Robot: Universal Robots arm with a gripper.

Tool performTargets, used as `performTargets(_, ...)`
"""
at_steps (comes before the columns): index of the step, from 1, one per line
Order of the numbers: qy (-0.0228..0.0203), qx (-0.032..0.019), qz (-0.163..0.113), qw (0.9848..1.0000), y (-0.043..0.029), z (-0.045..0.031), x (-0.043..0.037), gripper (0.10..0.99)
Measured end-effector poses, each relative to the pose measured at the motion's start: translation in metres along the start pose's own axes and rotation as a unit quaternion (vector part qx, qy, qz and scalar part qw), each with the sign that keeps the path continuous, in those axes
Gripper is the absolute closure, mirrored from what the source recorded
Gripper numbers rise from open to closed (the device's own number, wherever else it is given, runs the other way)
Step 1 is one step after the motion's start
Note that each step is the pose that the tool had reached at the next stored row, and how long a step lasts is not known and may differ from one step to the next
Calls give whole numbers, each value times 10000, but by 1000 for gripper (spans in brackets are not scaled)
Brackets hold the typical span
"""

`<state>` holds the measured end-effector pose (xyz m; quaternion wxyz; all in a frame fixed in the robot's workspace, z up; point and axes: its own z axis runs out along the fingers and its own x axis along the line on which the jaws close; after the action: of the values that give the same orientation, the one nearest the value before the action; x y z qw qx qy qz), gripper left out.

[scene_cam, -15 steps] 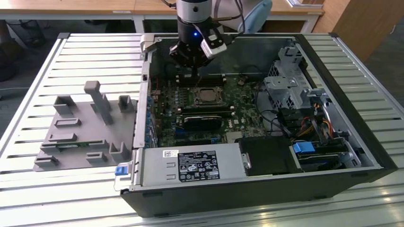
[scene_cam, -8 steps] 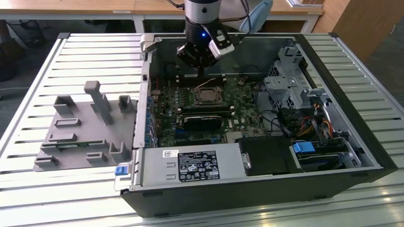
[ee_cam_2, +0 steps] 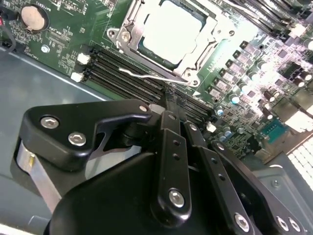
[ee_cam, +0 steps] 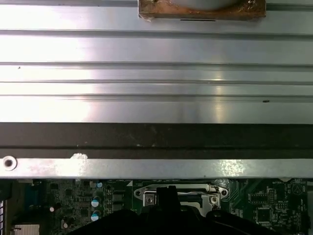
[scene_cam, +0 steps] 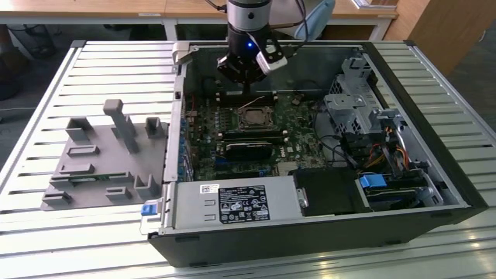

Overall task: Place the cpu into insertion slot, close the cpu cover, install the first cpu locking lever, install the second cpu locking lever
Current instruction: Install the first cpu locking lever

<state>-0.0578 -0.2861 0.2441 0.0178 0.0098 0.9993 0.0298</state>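
The gripper's (ee_cam_2: 168, 104) fingers are seen pressed together, with nothing held. Just beyond their tips, the pale, flat, square cpu (ee_cam_2: 171, 29) is seated in the insertion slot (ee_cam_2: 139, 45), framed by the silvery cpu cover (ee_cam_2: 128, 22). A thin wire lever (ee_cam_2: 146, 76) lies between.

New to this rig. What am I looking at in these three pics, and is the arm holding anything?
One robot arm with a claw works inside an open computer case lying on a slatted metal table. The exterior view comes from a camera off the arm; both wrist views come from cameras riding on the arm. A grey fixture sits at the exterior view's left. In the second wrist view the cpu sits in the insertion slot, the cpu cover down around it, so the claw is not carrying it; the claw hangs close beside the socket.
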Motion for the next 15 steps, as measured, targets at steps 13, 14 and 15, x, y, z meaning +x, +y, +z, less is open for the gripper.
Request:
performTargets(13,2,-208,44,9998,-7,112,-70,980)
performTargets(14,2,-210,44,9998,-8,117,-70,980)
performTargets(15,2,-211,42,9998,-8,121,-70,980)
